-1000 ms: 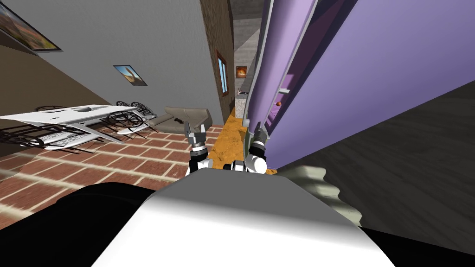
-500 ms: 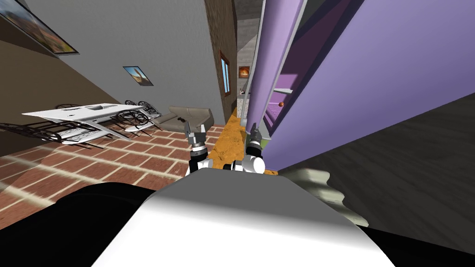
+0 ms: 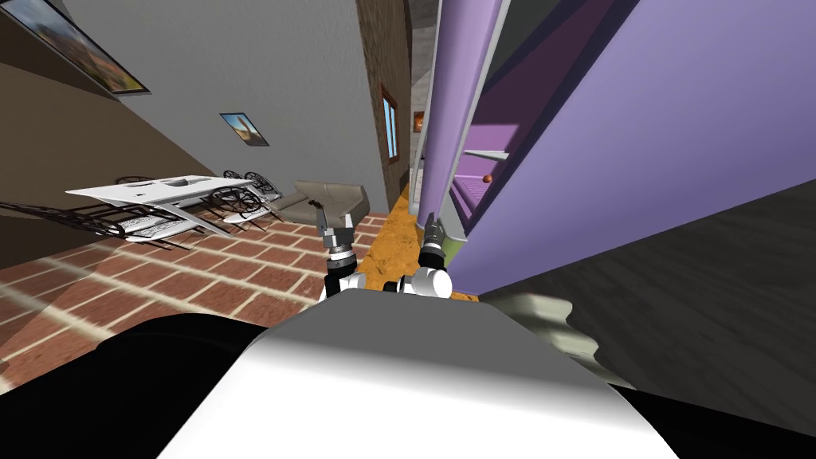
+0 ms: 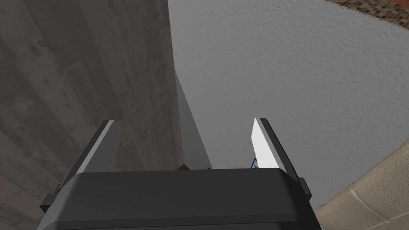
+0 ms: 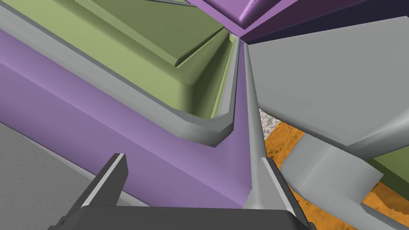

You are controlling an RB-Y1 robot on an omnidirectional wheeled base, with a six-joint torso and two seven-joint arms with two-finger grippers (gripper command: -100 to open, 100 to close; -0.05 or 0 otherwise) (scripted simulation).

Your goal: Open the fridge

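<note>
The purple fridge (image 3: 637,143) stands at my right, its tall door (image 3: 454,96) swung partly out so that shelves (image 3: 488,154) show in the gap. My right gripper (image 3: 430,225) is at the door's lower edge, fingers open. In the right wrist view the door's purple inner face (image 5: 159,159) lies between the open fingers of the right gripper (image 5: 191,175). The door's grey edge strip (image 5: 251,119) runs down to one fingertip (image 5: 271,175), and a green door bin (image 5: 159,60) with a grey rim sits beyond. My left gripper (image 3: 335,221) is held up beside it, open (image 4: 183,139) and empty.
A small orange ball (image 3: 487,178) rests on a fridge shelf. A dark surface (image 3: 701,279) flanks the fridge at right. Across the brick floor (image 3: 199,271) at left stand a white table (image 3: 159,191) with wire chairs (image 3: 231,199) and a beige sofa (image 3: 327,199).
The fridge door has swung further out to the left, widening the gap and showing more of the shelves. My right gripper has moved left with the door's edge, and my view has turned slightly.
</note>
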